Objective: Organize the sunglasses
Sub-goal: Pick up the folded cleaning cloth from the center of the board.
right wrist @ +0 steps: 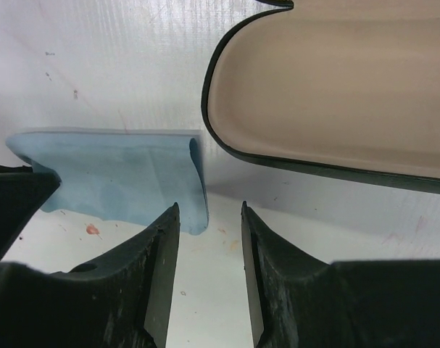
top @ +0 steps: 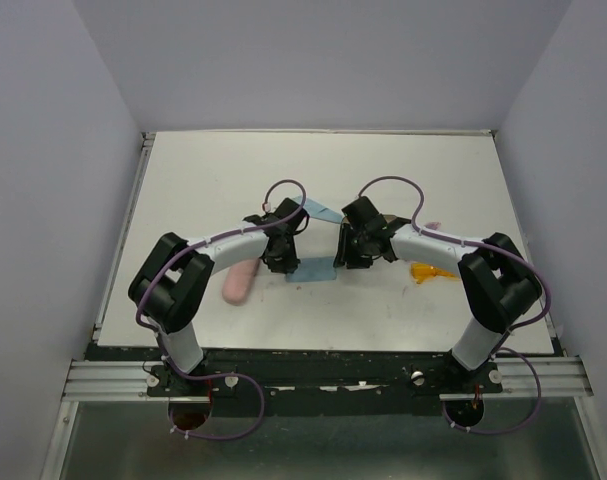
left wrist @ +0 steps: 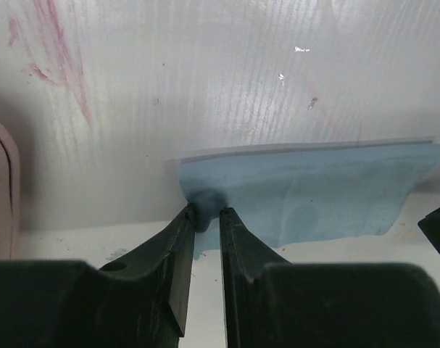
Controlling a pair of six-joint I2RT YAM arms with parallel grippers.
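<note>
While the left pincer [left wrist: 205,212] nips a corner of the blue cloth [left wrist: 314,196], the right pincer [right wrist: 209,214] gapes empty — orange sunglasses [top: 433,271] lie to its right, nearer that arm.

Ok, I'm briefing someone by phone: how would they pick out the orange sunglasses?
On the white table, look right, by the right arm. The orange sunglasses lie beside its elbow, towards the middle. Nothing else there is orange; the nearby cloth is light blue.
</note>
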